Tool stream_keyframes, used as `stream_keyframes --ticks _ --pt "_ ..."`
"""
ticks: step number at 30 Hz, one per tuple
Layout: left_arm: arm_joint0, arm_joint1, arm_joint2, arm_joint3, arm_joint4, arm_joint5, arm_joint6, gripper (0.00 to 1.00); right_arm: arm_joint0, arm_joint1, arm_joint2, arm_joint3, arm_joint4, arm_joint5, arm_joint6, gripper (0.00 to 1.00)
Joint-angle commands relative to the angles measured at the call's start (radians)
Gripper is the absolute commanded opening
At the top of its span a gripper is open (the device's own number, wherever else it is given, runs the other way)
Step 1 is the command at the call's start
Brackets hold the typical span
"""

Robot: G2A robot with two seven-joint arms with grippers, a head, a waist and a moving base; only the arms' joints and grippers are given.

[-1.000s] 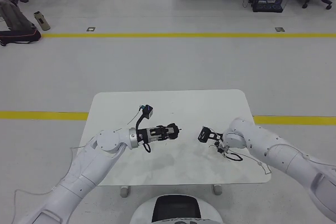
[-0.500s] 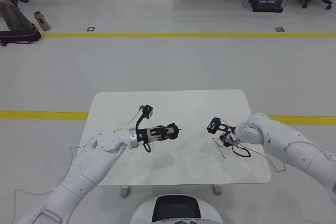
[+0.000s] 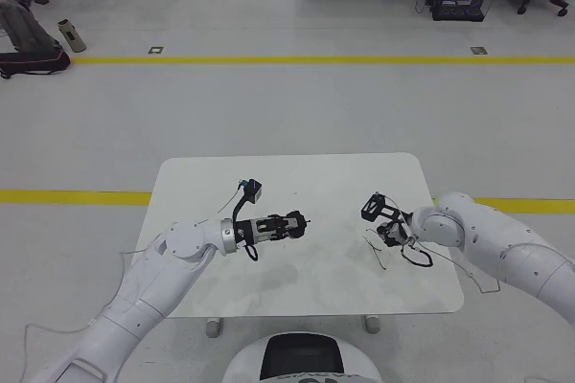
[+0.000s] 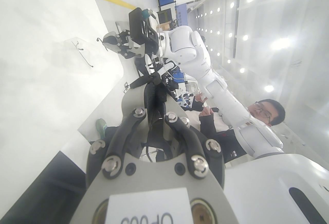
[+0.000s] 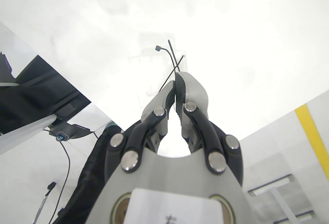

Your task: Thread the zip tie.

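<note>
Though lifted off table this past second, apparently still unthreaded | zip tie (image 5: 171, 52): black; head and pointed tip poking apart past right gripper (image 5: 176, 75); pinched in its closed fingers above table (image 3: 268, 177) | left gripper: fingers closed, unmoved | thin black strand (image 3: 376, 254) lying beneath; fresh approach likely needed

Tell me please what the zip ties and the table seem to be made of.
Zip ties: probably flexible black plastic, matt; they are thin strips that bend in soft curves, one with a small square head.
Table: a hard, smooth white top, perhaps laminate or painted board; it has a faint sheen and rounded corners. The core cannot be told.
</note>
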Motion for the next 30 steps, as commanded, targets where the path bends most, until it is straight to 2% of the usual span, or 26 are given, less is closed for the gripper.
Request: stream_keyframes --ticks 1,6,12,16,20,23,30 --pt "0.0 0.0 0.0 0.0 0.0 0.0 0.0 0.0 -0.008 -0.001 0.019 0.004 0.037 -0.001 -0.026 0.0" --pt "0.0 0.0 0.0 0.0 0.0 0.0 0.0 0.0 -0.019 0.025 0.076 -0.011 0.213 -0.001 -0.07 0.0" --pt "0.0 0.0 0.0 0.0 0.0 0.0 0.0 0.0 -0.06 0.087 0.142 -0.094 0.437 -0.001 -0.129 0.0" --pt "0.0 0.0 0.0 0.0 0.0 0.0 0.0 0.0 -0.096 0.114 0.198 -0.142 0.554 -0.001 -0.131 0.0" --pt "0.0 0.0 0.0 0.0 0.0 0.0 0.0 0.0 -0.139 0.119 0.271 -0.176 0.672 -0.001 -0.135 0.0" --pt "0.0 0.0 0.0 0.0 0.0 0.0 0.0 0.0 -0.171 0.104 0.336 -0.187 0.773 -0.001 -0.105 0.0" --pt "0.0 0.0 0.0 0.0 0.0 0.0 0.0 0.0 -0.171 0.104 0.336 -0.187 0.773 -0.001 -0.105 0.0"
